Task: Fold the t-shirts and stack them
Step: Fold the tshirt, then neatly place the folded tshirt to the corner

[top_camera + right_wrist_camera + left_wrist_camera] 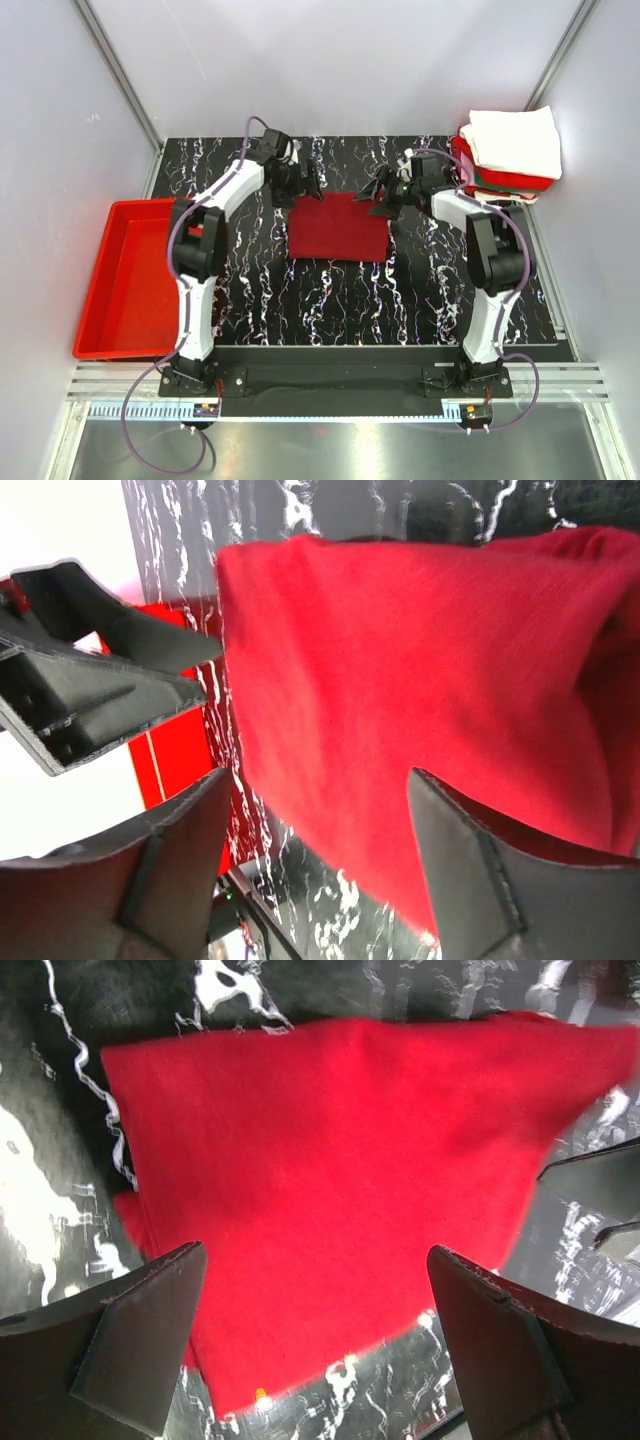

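Observation:
A dark maroon-red t-shirt (338,228) lies folded in a flat rectangle in the middle of the black marbled table. My left gripper (305,185) hovers at its far left corner. In the left wrist view the jaws (315,1255) stand wide open above the cloth (340,1180), holding nothing. At the far right corner my right gripper (385,195) also stands open over the shirt (420,660), with nothing between its fingers (470,850). A stack of folded t-shirts (512,150), white on top with red and green beneath, sits at the back right corner.
A rigid red plastic tray (110,290) lies on the table's left side. Grey walls close in the cell on three sides. The left gripper's fingers (100,680) show in the right wrist view, close to the shirt's far edge.

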You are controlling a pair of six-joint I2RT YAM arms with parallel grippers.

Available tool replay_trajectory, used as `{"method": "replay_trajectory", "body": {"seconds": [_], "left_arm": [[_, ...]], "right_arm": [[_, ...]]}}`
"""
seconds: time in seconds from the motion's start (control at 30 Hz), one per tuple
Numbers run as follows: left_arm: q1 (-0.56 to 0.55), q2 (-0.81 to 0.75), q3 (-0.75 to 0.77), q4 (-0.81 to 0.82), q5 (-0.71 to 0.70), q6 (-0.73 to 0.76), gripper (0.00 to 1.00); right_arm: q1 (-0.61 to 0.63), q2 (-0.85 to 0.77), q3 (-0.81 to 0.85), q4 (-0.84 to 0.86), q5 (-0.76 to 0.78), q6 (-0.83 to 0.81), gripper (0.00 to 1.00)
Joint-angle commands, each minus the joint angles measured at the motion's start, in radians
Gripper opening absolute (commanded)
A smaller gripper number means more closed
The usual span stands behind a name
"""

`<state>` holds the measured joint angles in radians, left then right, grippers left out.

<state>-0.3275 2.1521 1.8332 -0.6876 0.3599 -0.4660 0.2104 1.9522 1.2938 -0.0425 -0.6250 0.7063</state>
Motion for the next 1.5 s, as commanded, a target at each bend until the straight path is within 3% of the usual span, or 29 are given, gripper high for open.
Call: {"method": "replay_trajectory", "body": {"seconds": [0.0,0.13,0.3,0.53,0.7,0.8,0.97,1.07,1.17,1.47], "left_arm": [[0.007,0.077,0.136,-0.010,0.019,0.033,0.99],[0.013,0.172,0.161,-0.033,-0.016,0.061,0.99],[0.042,0.192,-0.016,0.016,-0.018,0.059,0.99],[-0.028,0.010,-0.319,0.066,-0.053,0.061,0.99],[-0.048,-0.151,-0.440,0.097,-0.111,0.061,0.99],[-0.048,-0.181,-0.364,0.008,-0.174,0.096,0.99],[-0.048,-0.235,-0.224,-0.125,-0.240,0.130,0.99],[-0.048,-0.273,-0.187,-0.173,-0.262,0.145,0.99],[-0.048,-0.334,-0.202,-0.194,-0.282,0.161,0.99],[-0.050,-0.393,-0.405,-0.121,-0.305,0.156,0.99]], "right_arm": [[-0.002,0.103,0.018,0.229,-0.117,0.073,0.76],[-0.002,0.221,0.050,0.247,-0.125,0.119,0.66],[-0.002,0.217,-0.048,0.182,-0.012,0.108,0.65],[0.059,-0.013,-0.369,0.119,0.143,0.107,0.64],[0.175,-0.157,-0.372,-0.025,0.202,0.058,0.83],[0.175,-0.278,-0.268,-0.144,0.218,-0.013,0.93],[0.169,-0.452,-0.206,-0.324,0.350,-0.076,1.00],[0.135,-0.527,-0.281,-0.295,0.378,-0.079,1.00],[0.072,-0.524,-0.384,-0.188,0.306,-0.093,1.00],[-0.011,-0.297,-0.433,-0.013,0.217,-0.140,1.00]]}}
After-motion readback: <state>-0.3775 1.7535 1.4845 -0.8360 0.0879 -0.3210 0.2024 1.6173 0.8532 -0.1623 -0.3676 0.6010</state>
